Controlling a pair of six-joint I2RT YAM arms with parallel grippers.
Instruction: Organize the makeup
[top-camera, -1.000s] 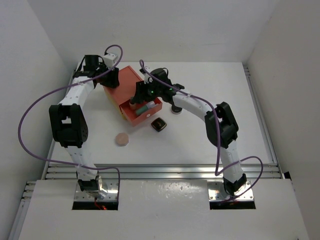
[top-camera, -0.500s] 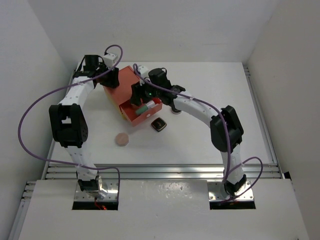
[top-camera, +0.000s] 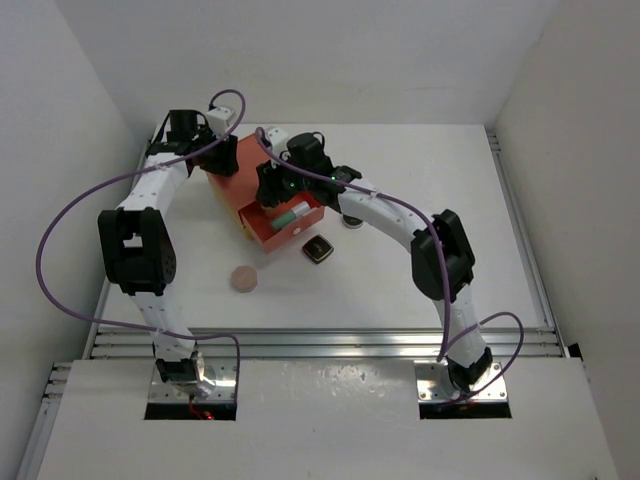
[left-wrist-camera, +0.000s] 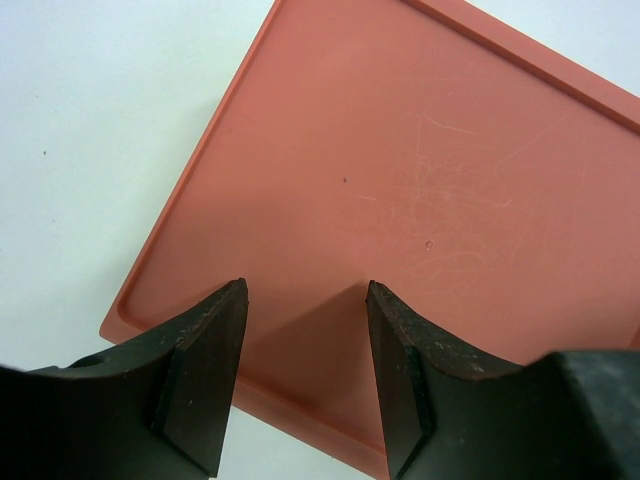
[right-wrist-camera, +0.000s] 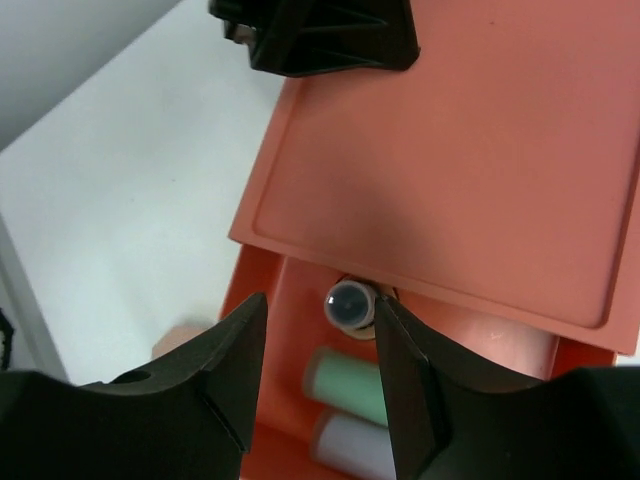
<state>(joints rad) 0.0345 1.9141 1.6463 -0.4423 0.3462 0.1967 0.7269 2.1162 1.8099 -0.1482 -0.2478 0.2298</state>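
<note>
The orange-red drawer box stands at the far left with its drawer pulled out. My right gripper hovers open above the drawer, shown in its wrist view. A tan bottle with a dark cap stands upright in the drawer just under the box top. The white cylindrical bottle lies beside it. The black square compact and the pink disc lie on the table. The black round compact is partly hidden under my right arm. My left gripper is open over the box's top.
The box top fills the left wrist view, near its edge by the white table. White walls enclose the table on three sides. My left gripper's fingers show at the top of the right wrist view.
My right gripper has shifted a little to the far left above the open drawer. The left arm and the loose items have not moved.
</note>
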